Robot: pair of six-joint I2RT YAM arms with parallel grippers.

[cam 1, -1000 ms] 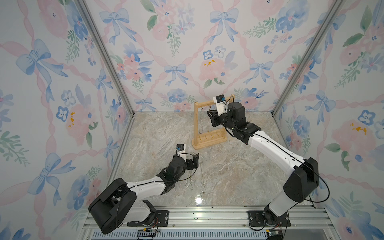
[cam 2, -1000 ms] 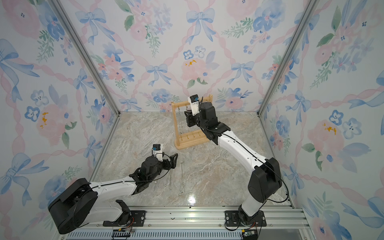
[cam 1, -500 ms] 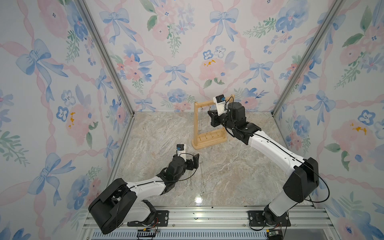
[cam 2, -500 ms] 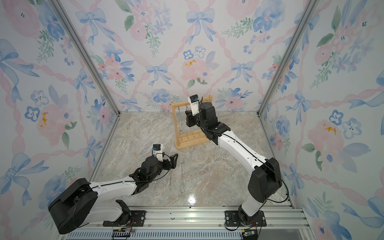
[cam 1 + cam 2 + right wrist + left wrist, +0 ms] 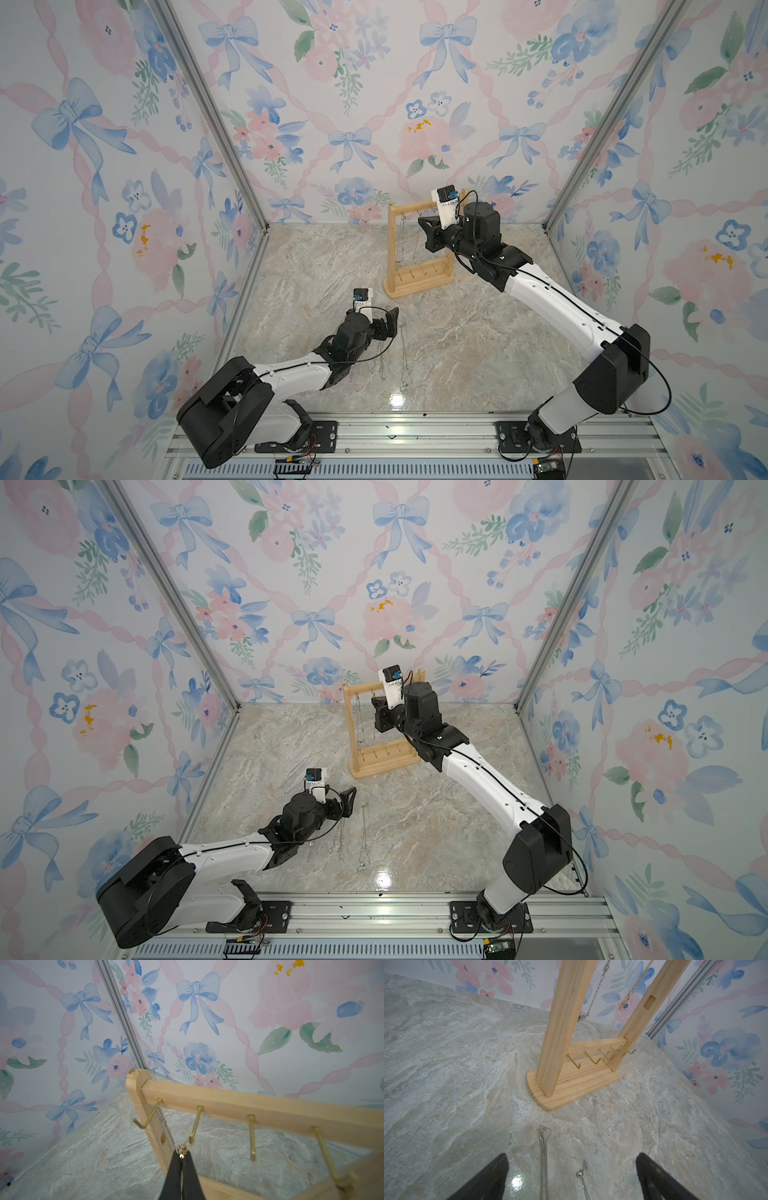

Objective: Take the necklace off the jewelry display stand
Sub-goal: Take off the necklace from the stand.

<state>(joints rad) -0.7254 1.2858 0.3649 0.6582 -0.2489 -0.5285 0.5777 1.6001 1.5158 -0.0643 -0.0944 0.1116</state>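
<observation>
Your right pincer (image 5: 182, 1157) clamped shut on gold necklace (image 5: 184, 1148) at tip of hook (image 5: 196, 1124), top bar of stand (image 5: 249, 1105), far side. Grip there lets you slide loop off. Left pincer (image 5: 572, 1156) wide open, empty, over silver chains (image 5: 543, 1157) lying near.

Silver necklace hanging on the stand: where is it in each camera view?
Both top views: silver necklace inside the frame, beside its left-hand post.
Left wrist: necklace beside the near post.
Right wrist: necklace on the end hook, beside the right gripper.
Shared landmark: the jewelry display stand.
</observation>
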